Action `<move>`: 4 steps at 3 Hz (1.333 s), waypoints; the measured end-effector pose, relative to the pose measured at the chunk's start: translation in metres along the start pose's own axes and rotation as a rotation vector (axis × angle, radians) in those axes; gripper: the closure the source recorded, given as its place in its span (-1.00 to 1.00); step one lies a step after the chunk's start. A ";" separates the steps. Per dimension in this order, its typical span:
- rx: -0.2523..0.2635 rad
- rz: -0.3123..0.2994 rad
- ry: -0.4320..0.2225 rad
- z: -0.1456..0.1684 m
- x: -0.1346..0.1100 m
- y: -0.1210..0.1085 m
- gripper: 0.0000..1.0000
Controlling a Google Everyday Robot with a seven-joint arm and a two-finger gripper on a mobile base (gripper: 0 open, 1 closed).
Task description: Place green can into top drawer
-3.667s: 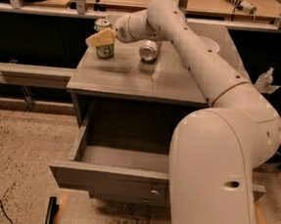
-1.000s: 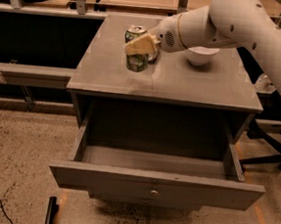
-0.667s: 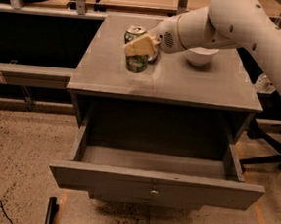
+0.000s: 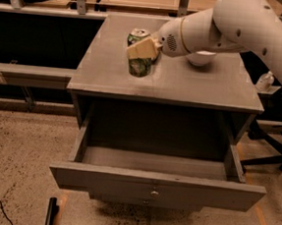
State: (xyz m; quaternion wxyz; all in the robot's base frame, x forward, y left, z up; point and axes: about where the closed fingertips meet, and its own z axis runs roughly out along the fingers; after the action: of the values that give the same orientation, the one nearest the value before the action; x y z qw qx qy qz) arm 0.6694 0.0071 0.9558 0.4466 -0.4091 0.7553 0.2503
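The green can (image 4: 140, 65) has a green and white label and a silver top. It is upright over the middle of the grey cabinet top (image 4: 100, 71), and I cannot tell whether it rests on the top or hangs just above it. My gripper (image 4: 142, 49) is shut on the green can, with a beige finger (image 4: 144, 48) across its upper front. The white arm reaches in from the upper right. The top drawer (image 4: 157, 185) is pulled out wide below, its inside bare, with a small round knob on its front panel.
A white bowl (image 4: 201, 58) sits on the cabinet top to the right of the can, partly hidden by my arm. A lower drawer knob (image 4: 145, 202) shows under the open drawer. A light wooden bench runs behind the cabinet. A chair base stands at the right.
Since 3.7 s ago the gripper has carried the can from the back left of the cabinet top to its middle. Over the last second it has only edged slightly right and forward.
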 end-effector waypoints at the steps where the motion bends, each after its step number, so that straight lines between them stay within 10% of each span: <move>1: 0.087 0.107 0.038 -0.038 0.019 0.028 1.00; 3: 0.181 0.234 0.021 -0.087 0.071 0.079 1.00; 4: 0.189 0.179 -0.001 -0.087 0.097 0.098 1.00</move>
State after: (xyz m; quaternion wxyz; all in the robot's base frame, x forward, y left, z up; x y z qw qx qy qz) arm 0.5203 -0.0431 0.9133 0.4594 -0.2960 0.8089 0.2170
